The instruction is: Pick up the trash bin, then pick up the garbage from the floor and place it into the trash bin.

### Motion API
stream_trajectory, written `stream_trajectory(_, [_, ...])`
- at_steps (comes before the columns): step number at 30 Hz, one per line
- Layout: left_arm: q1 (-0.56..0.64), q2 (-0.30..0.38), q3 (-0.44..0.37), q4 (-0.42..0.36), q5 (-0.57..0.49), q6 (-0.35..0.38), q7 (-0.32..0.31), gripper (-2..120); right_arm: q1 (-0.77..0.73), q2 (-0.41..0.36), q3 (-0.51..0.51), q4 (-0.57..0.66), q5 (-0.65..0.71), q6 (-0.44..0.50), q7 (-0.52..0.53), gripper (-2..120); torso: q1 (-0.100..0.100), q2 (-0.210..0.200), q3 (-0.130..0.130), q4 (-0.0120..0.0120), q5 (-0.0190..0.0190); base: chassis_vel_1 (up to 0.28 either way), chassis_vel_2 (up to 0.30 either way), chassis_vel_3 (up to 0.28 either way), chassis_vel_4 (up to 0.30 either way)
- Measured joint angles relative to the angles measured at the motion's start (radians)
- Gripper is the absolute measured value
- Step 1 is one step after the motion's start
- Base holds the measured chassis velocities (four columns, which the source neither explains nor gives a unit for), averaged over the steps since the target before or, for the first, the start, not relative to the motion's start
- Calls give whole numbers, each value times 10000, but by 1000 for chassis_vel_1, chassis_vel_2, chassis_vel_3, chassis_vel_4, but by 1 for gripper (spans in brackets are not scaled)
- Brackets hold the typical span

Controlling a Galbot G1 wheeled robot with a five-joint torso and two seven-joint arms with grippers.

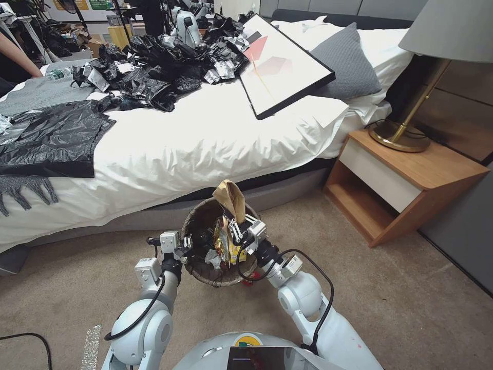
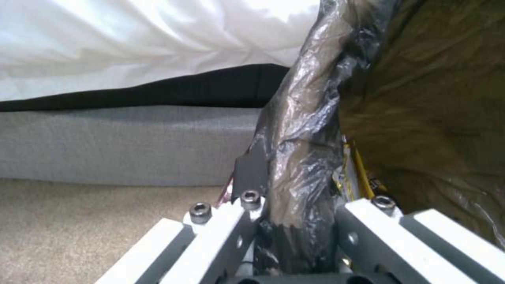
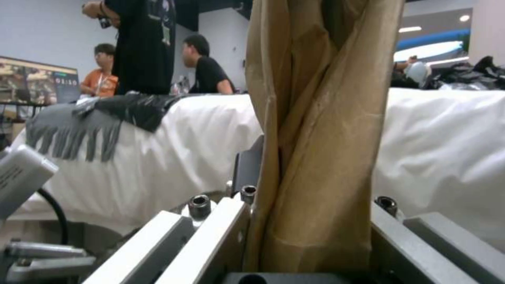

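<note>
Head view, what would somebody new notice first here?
Probably the trash bin held off the carpet in front of the bed: the left gripper is clamped on its bag-lined rim, and the right gripper holds a brown paper scrap upright over the opening, with wrappers already inside. Next, the heap of crumpled black plastic on the white bed and a framed picture lying beside it.

A bedroom mock-up inside a lab: a white bed [image 1: 205, 139], wooden nightstand [image 1: 405, 180], brass lamp [image 1: 411, 118] and carpet [image 1: 411, 308], with office desks behind.
</note>
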Motion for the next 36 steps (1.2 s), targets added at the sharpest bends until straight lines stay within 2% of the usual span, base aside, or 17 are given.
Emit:
stream_trajectory(3, [-2, 0, -11, -7, -12, 0, 1, 2, -32, 6, -15, -46, -53, 1, -81, 10, 0, 0, 0, -1, 0, 0, 0, 0, 0])
stream_trajectory(9, [-12, -3, -16, -10, -24, -4, 6, 2, -72, 37, -54, -71, -99, -5, -98, 34, 0, 0, 0, 0, 0, 0, 0, 0, 0])
stream_trajectory(11, [-15, -4, -14, -10, -24, -4, 6, 2, -77, 39, -54, -71, -104, -6, -98, 37, 0, 0, 0, 0, 0, 0, 0, 0, 0])
stream_trajectory(12, [-23, -6, -14, -9, -24, -7, 6, 2, -85, 40, -54, -82, -122, -8, -97, 45, 0, 0, 0, 0, 0, 0, 0, 0, 0])
stream_trajectory(13, [-23, -6, -14, -9, -24, -7, 6, 2, -85, 40, -54, -82, -122, -8, -97, 45, 0, 0, 0, 0, 0, 0, 0, 0, 0])
stream_trajectory(18, [-25, -6, -41, -8, -26, -12, 9, 2, -87, 35, -28, -86, -134, -23, -89, 67, 0, 0, 0, 0, 0, 0, 0, 0, 0])
stream_trajectory(20, [-25, -7, -42, -7, -26, -13, 10, 2, -82, 36, -25, -84, -134, -25, -86, 69, 0, 0, 0, 0, 0, 0, 0, 0, 0])
stream_trajectory(22, [-26, -16, -42, -8, -27, -15, 13, 2, -74, 45, -9, -82, -139, -27, -84, 81, 0, 0, 0, 0, 0, 0, 0, 0, 0])
stream_trajectory(23, [-26, -16, -42, -8, -27, -15, 13, 2, -74, 45, -9, -82, -139, -27, -84, 81, 0, 0, 0, 0, 0, 0, 0, 0, 0])
stream_trajectory(27, [-29, -26, -47, -9, -26, -15, 15, 2, -72, 56, -2, -67, -139, -27, -84, 96, 0, 0, 0, 0, 0, 0, 0, 0, 0])
stream_trajectory(36, [-36, -32, -64, -25, -25, -23, 41, 2, -58, 68, 87, 19, -133, -29, -84, 100, 0, 0, 0, 0, 0, 0, 0, 0, 0])
